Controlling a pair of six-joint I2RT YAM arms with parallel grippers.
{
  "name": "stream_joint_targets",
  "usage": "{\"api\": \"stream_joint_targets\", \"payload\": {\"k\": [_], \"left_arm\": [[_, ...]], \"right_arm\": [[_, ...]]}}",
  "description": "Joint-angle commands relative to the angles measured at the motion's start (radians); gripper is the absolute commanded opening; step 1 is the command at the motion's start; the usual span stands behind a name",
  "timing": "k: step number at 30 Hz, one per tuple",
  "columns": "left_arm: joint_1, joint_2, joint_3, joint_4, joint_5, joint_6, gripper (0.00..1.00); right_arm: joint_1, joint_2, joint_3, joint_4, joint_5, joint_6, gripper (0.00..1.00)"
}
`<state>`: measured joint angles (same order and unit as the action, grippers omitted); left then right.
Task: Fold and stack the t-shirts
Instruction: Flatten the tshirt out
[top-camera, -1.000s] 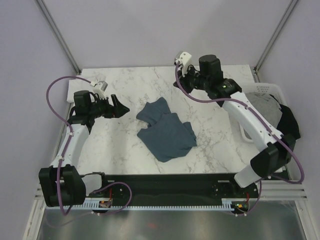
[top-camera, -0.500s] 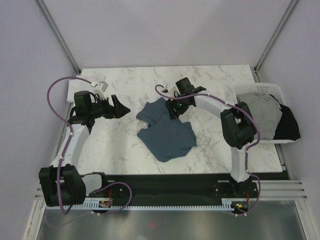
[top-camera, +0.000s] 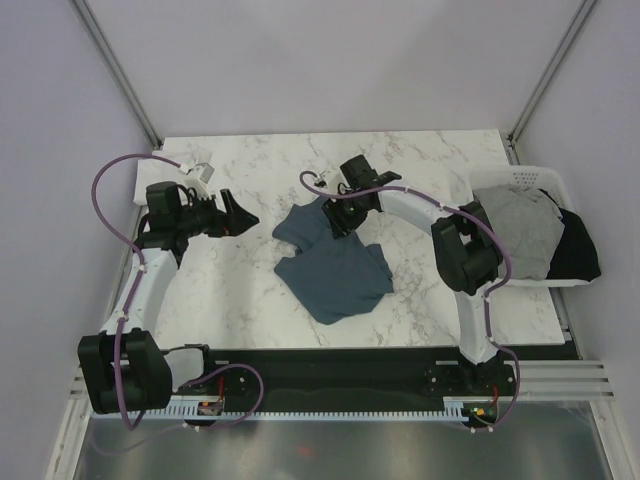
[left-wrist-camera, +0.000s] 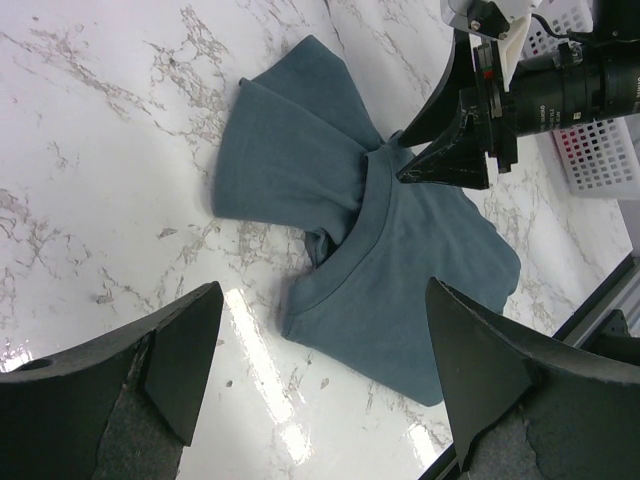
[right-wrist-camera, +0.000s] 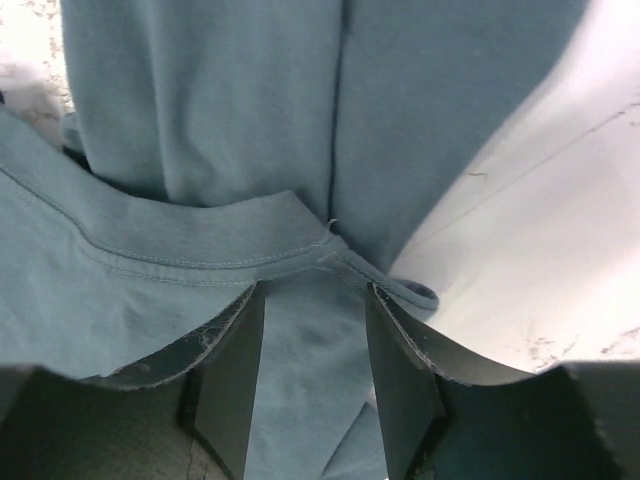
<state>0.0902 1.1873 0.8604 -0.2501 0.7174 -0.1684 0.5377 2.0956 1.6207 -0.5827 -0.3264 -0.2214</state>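
One slate-blue t-shirt (top-camera: 335, 268) lies crumpled in the middle of the table (top-camera: 250, 290), so spreading it for folding seems the step in hand. The right gripper (top-camera: 338, 222) straddles its collar, fingers apart, not yet pinching; closing on the cloth looks next. The left gripper (top-camera: 238, 212) hangs spread wide, well to the left. A second ago the right arm was raised, off the shirt.

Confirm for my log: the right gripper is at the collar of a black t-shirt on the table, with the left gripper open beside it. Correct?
No: the t-shirt on the table is slate-blue, not black; the top external view shows it. The right gripper and left gripper are as stated.
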Motion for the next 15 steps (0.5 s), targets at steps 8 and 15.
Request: {"api": "stream_joint_targets", "payload": {"k": [8, 15], "left_arm": [[0.014, -0.009, -0.003, 0.041, 0.03, -0.026, 0.9], [0.022, -0.012, -0.004, 0.043, 0.034, -0.031, 0.9]], "right_arm": [[0.013, 0.06, 0.071, -0.031, -0.031, -0.013, 0.51], [0.011, 0.038, 0.073, -0.034, -0.014, -0.018, 0.15]]}}
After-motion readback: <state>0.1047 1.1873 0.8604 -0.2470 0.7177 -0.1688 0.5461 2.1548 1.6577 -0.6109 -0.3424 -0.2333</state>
